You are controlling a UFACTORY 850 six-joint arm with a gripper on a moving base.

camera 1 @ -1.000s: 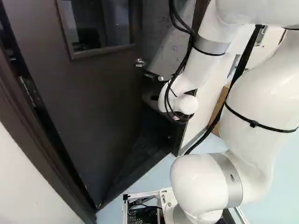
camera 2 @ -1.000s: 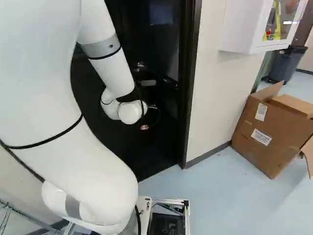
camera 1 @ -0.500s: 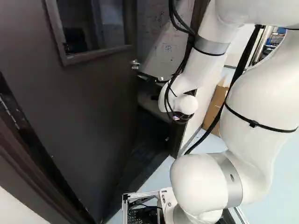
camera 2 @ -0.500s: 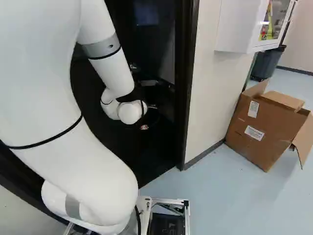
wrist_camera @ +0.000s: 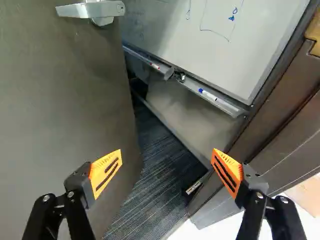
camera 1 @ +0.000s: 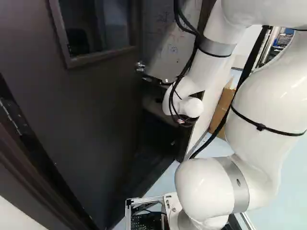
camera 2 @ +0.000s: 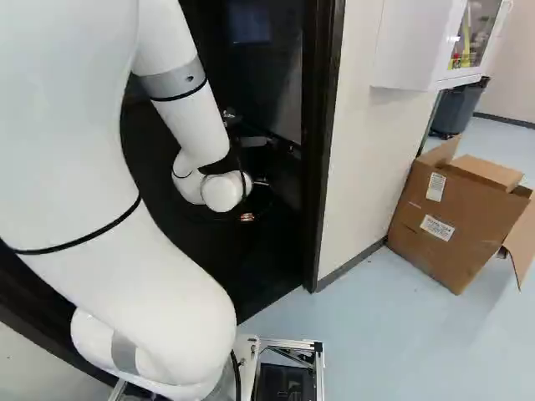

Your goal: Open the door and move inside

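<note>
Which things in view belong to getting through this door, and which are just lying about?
For the job:
- door, ajar
- lever handle
- door frame
- claw, open

Not part of it:
- cardboard box
- trash bin
- wall cabinet
- whiteboard
- blue-capped marker

A cardboard box [camera 2: 468,219] gapes; a whiteboard [wrist_camera: 235,57] (scribbled on) shows.

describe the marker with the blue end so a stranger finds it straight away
Past the partly open door, look for the big whiteboard. The marker lies on the tray along its lower edge, on the stretch nearer the door frame. Its blue end sets it apart from the other marker there, which shows red.
</note>
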